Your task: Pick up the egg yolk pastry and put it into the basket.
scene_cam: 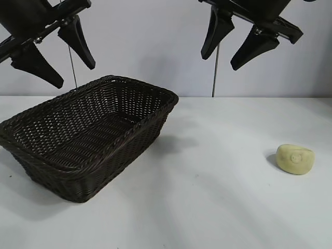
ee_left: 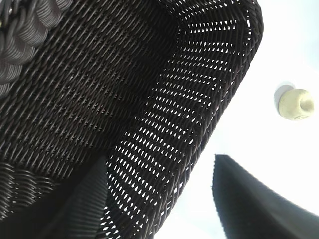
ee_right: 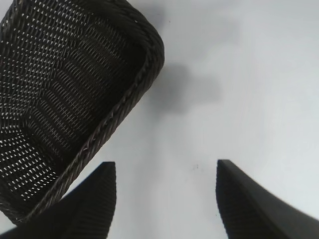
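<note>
The egg yolk pastry (scene_cam: 295, 158), a small pale yellow lump with a round imprint, lies on the white table at the right. It also shows in the left wrist view (ee_left: 295, 103). The dark brown woven basket (scene_cam: 88, 129) stands at the left and holds nothing; it fills the left wrist view (ee_left: 149, 99) and shows in the right wrist view (ee_right: 75, 89). My left gripper (scene_cam: 72, 75) hangs open and empty high above the basket. My right gripper (scene_cam: 220, 62) hangs open and empty high above the table's middle, left of the pastry.
The white table (scene_cam: 207, 197) runs from the basket to the pastry and to the front edge. A pale wall (scene_cam: 155, 46) stands behind. Two thin rods (scene_cam: 214, 72) rise at the back.
</note>
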### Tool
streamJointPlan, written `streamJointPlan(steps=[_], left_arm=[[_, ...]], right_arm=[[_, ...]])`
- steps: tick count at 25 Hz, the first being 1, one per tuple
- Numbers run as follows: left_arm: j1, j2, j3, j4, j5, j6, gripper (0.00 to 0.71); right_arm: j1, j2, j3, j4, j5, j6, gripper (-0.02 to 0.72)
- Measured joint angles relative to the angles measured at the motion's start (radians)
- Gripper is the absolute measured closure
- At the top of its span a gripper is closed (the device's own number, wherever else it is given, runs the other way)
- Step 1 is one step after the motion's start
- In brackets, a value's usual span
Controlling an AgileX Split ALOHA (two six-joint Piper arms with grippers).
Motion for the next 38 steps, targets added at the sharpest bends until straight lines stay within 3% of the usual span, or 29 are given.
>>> streamJointPlan(steps=[33, 38], left_arm=[[0.0, 0.0, 0.0, 0.0, -0.022, 0.0, 0.258], [0.0, -0.01, 0.0, 0.001, 0.029, -0.004, 0.258]], right_arm=[[0.0, 0.0, 0.0, -0.003, 0.008, 0.0, 0.272], [0.0, 0.0, 0.0, -0.008, 0.008, 0.0, 0.272]])
